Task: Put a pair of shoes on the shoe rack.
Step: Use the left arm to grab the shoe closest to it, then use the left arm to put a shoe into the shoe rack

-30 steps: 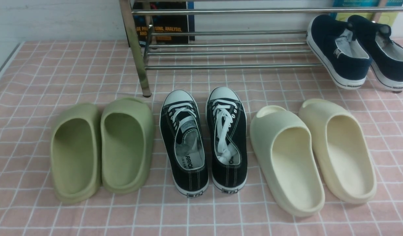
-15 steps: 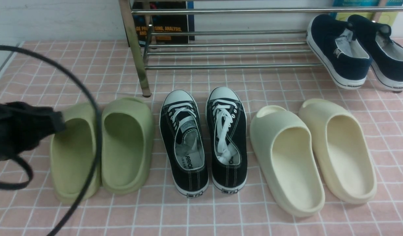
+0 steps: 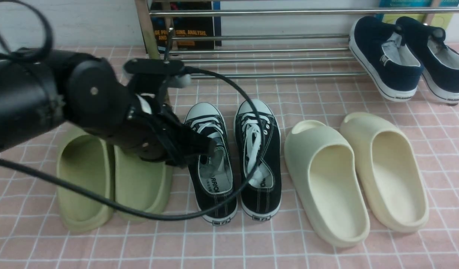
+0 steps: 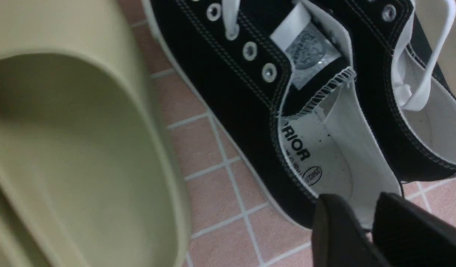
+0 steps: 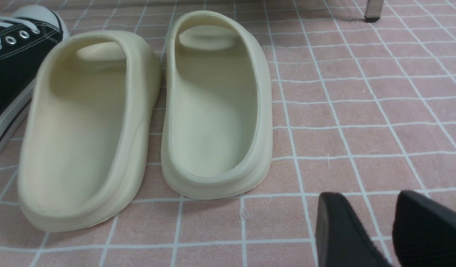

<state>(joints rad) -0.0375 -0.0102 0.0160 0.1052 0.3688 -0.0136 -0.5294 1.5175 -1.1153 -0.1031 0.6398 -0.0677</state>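
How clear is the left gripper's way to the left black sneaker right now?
Likely yes. The left gripper hangs over the heel opening of the left sneaker, jaws apart, nothing between. The green slide beside it sits clear of it. The arm's cable crossing the right sneaker might snag.

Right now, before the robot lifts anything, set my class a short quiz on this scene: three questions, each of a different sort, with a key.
1. True or false: the sneakers are on the rack.
2. Which pair lies next to the sneakers on the robot's right? A green slides; B cream slides; C none.
3. Fill in: the ___ gripper is at the sneakers.

Key
1. False: they stand on the cloth in front of it.
2. B.
3. Left: the left gripper is at the left sneaker's opening, jaws apart, holding nothing.
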